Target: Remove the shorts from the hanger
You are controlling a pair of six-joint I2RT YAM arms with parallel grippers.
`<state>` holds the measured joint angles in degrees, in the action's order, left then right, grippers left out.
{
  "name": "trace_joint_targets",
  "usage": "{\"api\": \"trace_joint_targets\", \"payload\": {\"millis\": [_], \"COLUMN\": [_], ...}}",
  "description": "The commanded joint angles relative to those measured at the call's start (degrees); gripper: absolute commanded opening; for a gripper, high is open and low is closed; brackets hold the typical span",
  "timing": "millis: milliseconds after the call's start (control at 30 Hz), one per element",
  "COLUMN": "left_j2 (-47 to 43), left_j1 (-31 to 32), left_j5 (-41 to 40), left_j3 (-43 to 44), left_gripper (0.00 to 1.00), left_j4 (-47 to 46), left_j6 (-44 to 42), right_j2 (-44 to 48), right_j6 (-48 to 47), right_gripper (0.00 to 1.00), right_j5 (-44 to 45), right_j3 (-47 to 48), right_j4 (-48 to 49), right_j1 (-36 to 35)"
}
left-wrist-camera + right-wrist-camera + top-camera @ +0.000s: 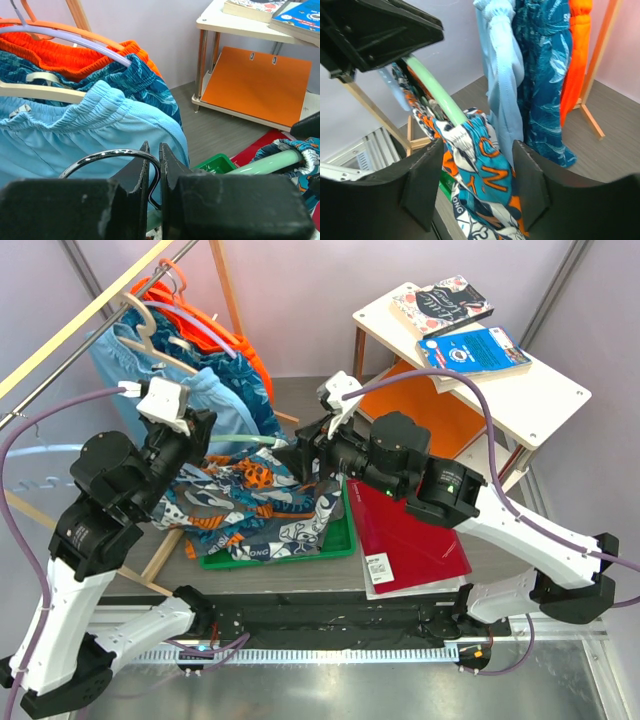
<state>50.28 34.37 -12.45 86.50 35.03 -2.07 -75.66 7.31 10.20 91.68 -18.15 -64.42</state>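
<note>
The printed shorts (250,505) in blue, orange and white hang on a pale green hanger (240,440) over the green tray (335,540). My left gripper (205,430) holds the hanger up, shut on its metal hook (100,157) in the left wrist view. The green bar (270,162) runs off to the right, with the shorts (295,150) bunched at its end. My right gripper (477,150) is open. Its two fingers (422,185) stand on either side of the shorts (485,165) just below the bar's end (435,92), with a gap still showing on the right side.
A wooden rack at the back left holds light blue (215,400), dark teal and orange shorts (240,340) on other hangers. A red folder (410,530) lies right of the tray. A white side table (540,390) with books and an orange folder (440,410) stands at the back right.
</note>
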Motion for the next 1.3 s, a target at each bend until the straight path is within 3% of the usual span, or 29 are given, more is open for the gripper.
{"api": "trace_joint_targets", "payload": {"millis": [0,67,300,433,533,733,800,1067,1267], "left_j2": [-1.33,-1.5,-2.12,-2.29,-2.38,-2.56,-2.65,-3.35,-3.96], "left_j1": [0.08,0.08,0.08,0.08,0.08,0.08,0.08,0.08,0.08], "left_j5": [0.23,0.23,0.85,0.85,1.11,2.08,2.08,2.16,-1.69], "left_j3": [-0.19,-0.54,-0.28,-0.1,-0.1,-0.19,-0.28,-0.45,-1.59], "left_gripper": [0.0,0.0,0.0,0.0,0.0,0.0,0.0,0.0,0.0], "left_j4": [-3.74,-4.0,-4.18,-4.18,-4.44,-5.14,-5.23,-6.11,-8.04], "left_j6": [-0.04,0.13,0.92,0.92,1.27,1.8,1.8,3.38,4.0], "right_j2": [1.91,2.27,0.69,0.95,0.86,0.6,0.77,0.51,2.79], "right_j6": [1.74,2.09,2.88,2.89,3.06,2.8,2.8,2.62,2.45], "right_gripper": [0.64,0.62,0.42,0.42,0.49,0.47,0.33,0.04,0.01], "right_j5": [-2.81,-2.99,-3.96,-3.87,-3.87,-3.78,-3.43,-1.5,2.1], "right_j3": [0.53,-0.27,0.34,-0.18,-0.45,-0.45,-0.89,-1.33,-5.26], "right_j4": [4.96,5.76,6.29,6.73,7.08,7.6,8.3,8.22,9.18], "right_j1": [-0.35,-0.27,-0.35,-0.35,-0.35,-0.35,-0.35,-0.35,-0.35]}}
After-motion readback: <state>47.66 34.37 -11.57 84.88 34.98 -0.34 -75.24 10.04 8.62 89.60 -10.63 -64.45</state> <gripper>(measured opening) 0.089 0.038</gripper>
